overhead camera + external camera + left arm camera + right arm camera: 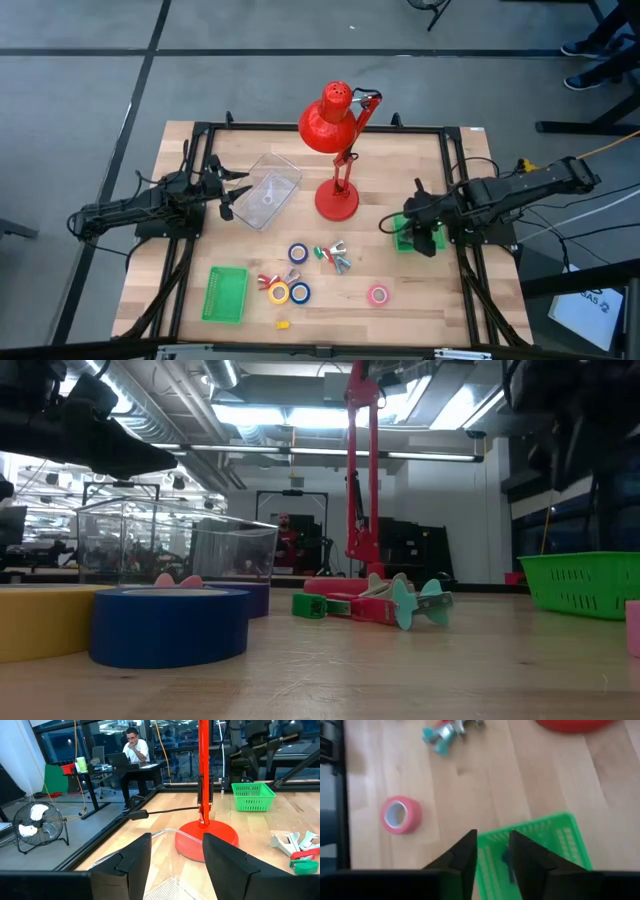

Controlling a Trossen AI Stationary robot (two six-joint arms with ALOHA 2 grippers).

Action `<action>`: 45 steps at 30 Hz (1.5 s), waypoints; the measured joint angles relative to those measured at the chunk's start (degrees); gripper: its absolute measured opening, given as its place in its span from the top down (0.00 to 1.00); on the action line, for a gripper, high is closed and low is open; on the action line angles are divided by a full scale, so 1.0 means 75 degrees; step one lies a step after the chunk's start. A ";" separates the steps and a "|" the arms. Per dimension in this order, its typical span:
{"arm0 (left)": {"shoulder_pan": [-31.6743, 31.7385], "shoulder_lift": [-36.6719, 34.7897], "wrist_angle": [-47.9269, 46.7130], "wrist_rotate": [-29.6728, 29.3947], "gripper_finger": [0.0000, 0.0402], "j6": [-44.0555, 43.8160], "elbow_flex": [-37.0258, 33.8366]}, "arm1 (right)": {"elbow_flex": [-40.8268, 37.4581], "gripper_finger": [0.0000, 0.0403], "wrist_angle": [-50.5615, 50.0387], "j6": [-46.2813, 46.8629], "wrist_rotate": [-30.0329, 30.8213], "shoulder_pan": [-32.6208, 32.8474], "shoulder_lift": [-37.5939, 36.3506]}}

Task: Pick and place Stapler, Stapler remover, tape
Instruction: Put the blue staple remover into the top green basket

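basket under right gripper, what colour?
Green basket, clearest in the right wrist view.

— How's the light over the table?

— Even and bright from above; the red lamp throws only a soft, short shadow beside its base, and the floor around it is flat grey.

— And at table height?

— Ceiling strip lights glare behind the lamp's post, leaving the arms as dark silhouettes. The blue tape roll nearest the lens is fairly sharp, with clear edges.

— The wrist cameras?

— Past the lamp, windows reflect the room lights. The right wrist picture is blurred — the pink tape roll and green basket have smeared edges.
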 joint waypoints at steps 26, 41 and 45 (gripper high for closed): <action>0.0000 0.0000 0.0003 0.0000 0.56 0.0000 0.0001 | 0.0003 0.62 0.4342 -0.0808 -0.0601 0.0364 0.2378; 0.0002 0.0000 0.0000 0.0000 0.57 0.0000 0.0000 | 0.0003 0.62 0.5846 0.0646 0.0144 0.0737 0.4543; 0.0000 0.0000 0.0003 0.0000 0.57 0.0000 0.0000 | 0.0003 0.62 0.5935 0.0745 0.0146 0.0740 0.4859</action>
